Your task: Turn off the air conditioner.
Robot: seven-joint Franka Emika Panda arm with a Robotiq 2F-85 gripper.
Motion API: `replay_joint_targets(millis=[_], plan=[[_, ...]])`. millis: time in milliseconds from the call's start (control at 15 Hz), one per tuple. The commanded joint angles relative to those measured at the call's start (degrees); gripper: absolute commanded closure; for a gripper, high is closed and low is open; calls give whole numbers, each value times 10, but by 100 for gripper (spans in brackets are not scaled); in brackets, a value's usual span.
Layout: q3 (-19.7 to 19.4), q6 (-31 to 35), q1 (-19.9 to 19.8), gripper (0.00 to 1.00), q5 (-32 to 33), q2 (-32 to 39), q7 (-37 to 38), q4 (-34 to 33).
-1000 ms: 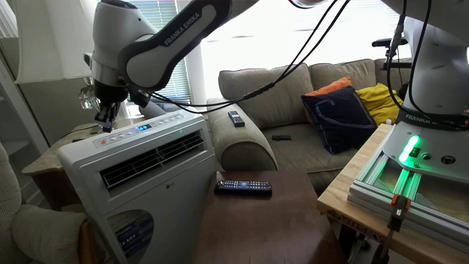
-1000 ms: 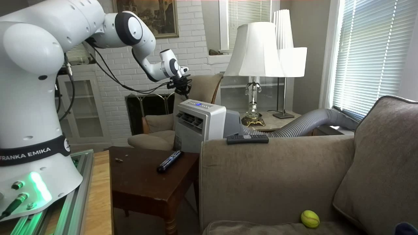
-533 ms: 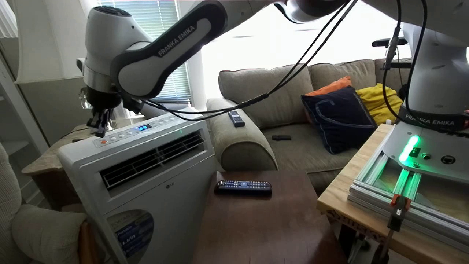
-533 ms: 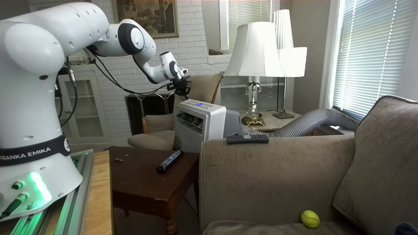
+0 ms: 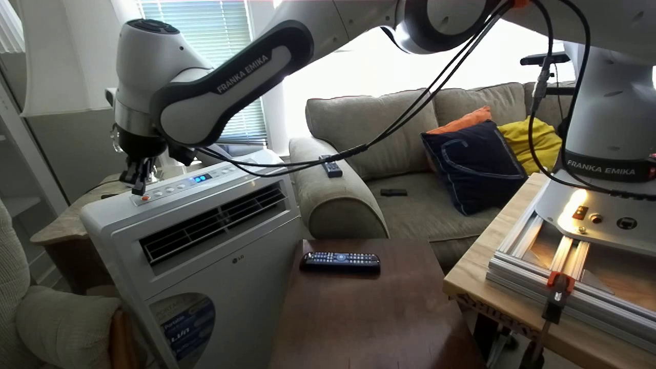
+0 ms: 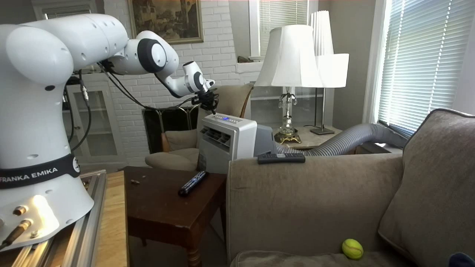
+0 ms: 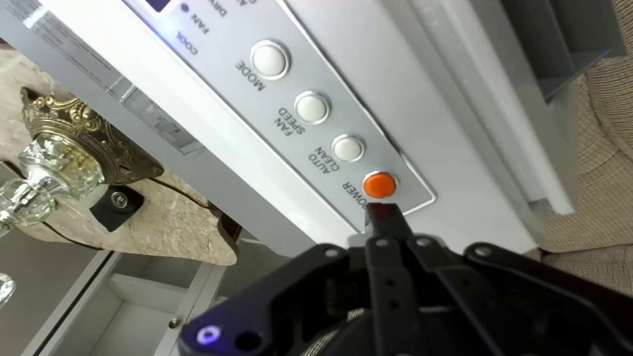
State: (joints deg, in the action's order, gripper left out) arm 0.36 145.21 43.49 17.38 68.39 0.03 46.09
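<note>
The air conditioner (image 5: 251, 287) is a large white box with a slanted top. It also shows in an exterior view (image 6: 245, 142) and in the wrist view (image 7: 445, 148). Its blue display (image 5: 200, 178) is lit. The orange power button (image 7: 379, 185) is at the end of the control strip, past several white buttons; it also shows in an exterior view (image 5: 146, 198). My gripper (image 7: 386, 213) is shut and empty, pointing down. Its tips are right beside the power button in the wrist view. In both exterior views the gripper (image 5: 137, 191) (image 6: 213, 111) is over that end of the strip. I cannot tell whether it touches.
A brown table (image 5: 369, 318) with a remote (image 5: 340, 261) stands beside the unit. The sofa arm (image 5: 341, 215) is behind it. A lamp (image 6: 287, 63) and a grey hose (image 6: 341, 141) are close by. An armchair (image 6: 172, 159) stands on the far side.
My gripper has moved toward the power-button end and down to the control strip, staying shut. The light on the robot's base has changed from green to yellowish white.
</note>
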Motion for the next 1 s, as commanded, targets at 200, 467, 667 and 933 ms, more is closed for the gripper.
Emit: replay_joint_targets(millis=[200, 467, 667, 933], plan=[[-7, -31, 5, 100, 0, 53, 4, -83], [-11, -41, 6, 100, 3, 58, 3, -88], [-18, -45, 8, 100, 6, 58, 6, -81], [-28, -50, 11, 100, 7, 59, 1, -74]])
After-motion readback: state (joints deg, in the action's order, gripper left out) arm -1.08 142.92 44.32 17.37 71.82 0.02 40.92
